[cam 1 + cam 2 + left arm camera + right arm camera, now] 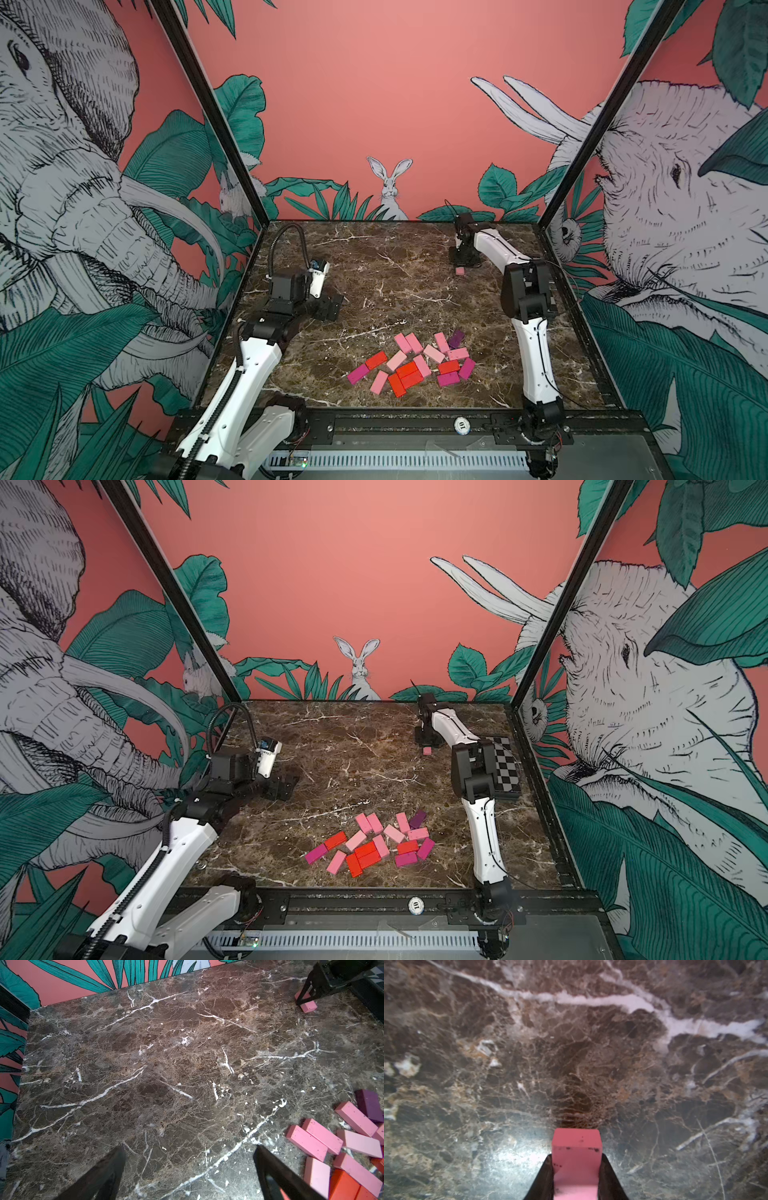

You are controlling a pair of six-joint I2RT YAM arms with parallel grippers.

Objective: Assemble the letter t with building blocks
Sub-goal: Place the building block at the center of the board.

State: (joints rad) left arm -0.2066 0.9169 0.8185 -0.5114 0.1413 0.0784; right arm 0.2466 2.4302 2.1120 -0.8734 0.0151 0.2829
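Note:
The building blocks lie in a loose pile of red, pink, magenta and dark purple pieces near the table's front centre, seen in both top views and partly in the left wrist view. My right gripper reaches to the far back of the table, shut on one pink block. That pink block hangs low at the marble; I cannot tell whether it touches. My left gripper stands open over bare marble at the left, well apart from the pile.
A black-and-white checkered board lies along the right edge behind the right arm's elbow. The marble table is walled on three sides. A black frame rail runs along the front edge.

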